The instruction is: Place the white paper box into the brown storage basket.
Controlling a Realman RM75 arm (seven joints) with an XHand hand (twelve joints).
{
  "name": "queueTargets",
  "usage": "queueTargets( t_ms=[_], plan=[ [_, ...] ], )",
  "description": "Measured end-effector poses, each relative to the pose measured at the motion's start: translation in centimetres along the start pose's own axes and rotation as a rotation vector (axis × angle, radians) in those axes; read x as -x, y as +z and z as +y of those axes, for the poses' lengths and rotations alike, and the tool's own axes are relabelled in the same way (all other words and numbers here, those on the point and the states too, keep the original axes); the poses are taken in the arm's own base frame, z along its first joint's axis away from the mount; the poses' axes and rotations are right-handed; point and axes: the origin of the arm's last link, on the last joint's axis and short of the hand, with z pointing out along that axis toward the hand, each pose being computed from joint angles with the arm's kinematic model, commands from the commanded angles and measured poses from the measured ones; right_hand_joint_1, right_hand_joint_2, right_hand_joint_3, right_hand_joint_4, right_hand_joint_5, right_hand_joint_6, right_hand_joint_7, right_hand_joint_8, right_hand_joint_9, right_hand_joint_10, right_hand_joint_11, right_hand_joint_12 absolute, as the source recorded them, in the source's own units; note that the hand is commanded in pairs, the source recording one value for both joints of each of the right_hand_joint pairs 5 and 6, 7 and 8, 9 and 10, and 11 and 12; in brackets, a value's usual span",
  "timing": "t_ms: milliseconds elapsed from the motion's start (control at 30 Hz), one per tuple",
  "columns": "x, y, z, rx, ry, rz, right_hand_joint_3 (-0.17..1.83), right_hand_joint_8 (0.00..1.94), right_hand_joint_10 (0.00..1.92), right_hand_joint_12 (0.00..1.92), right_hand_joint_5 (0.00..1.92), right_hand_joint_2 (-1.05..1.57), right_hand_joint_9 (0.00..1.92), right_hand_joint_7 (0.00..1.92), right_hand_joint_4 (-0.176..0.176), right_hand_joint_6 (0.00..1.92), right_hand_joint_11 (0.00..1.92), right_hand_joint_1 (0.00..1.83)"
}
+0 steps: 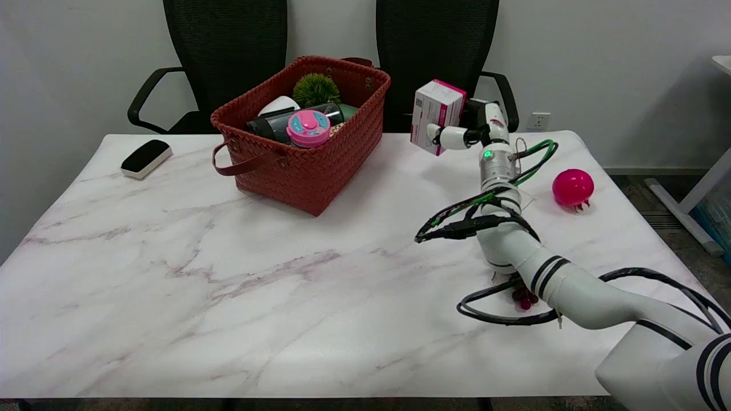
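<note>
The right hand (465, 132) grips the white paper box (436, 116) off the surface (228, 274), seemingly not yet high enough to clear the brown storage basket (342, 142) rim.

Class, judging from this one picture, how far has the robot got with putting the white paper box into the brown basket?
Done: the right hand holds the white paper box lifted off the table. In hand: the box is in the air, right of the brown basket. Left: carry it over the rim and release it among the items inside.
</note>
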Motion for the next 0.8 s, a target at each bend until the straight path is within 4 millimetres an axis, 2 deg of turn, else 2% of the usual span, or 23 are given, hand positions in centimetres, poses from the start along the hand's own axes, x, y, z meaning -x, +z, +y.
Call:
queueTargets(
  t_ms=[333, 600, 800],
  plan=[
    [-1.6, 2.3, -3.7, -0.091, 0.019, -0.014, 0.74, 0.86, 0.77, 0.80, 0.77, 0.59, 0.77, 0.86, 0.000, 0.77, 0.80, 1.21],
    [-2.2, 4.4, -8.0, -0.172, 0.040, -0.043, 0.78, 0.84, 0.74, 0.79, 0.77, 0.55, 0.74, 0.84, 0.000, 0.77, 0.79, 1.21],
    [-1.8, 5.6, -11.4, -0.229, 0.042, -0.079, 0.81, 0.83, 0.73, 0.76, 0.76, 0.52, 0.73, 0.83, 0.000, 0.76, 0.76, 1.20]
  ],
)
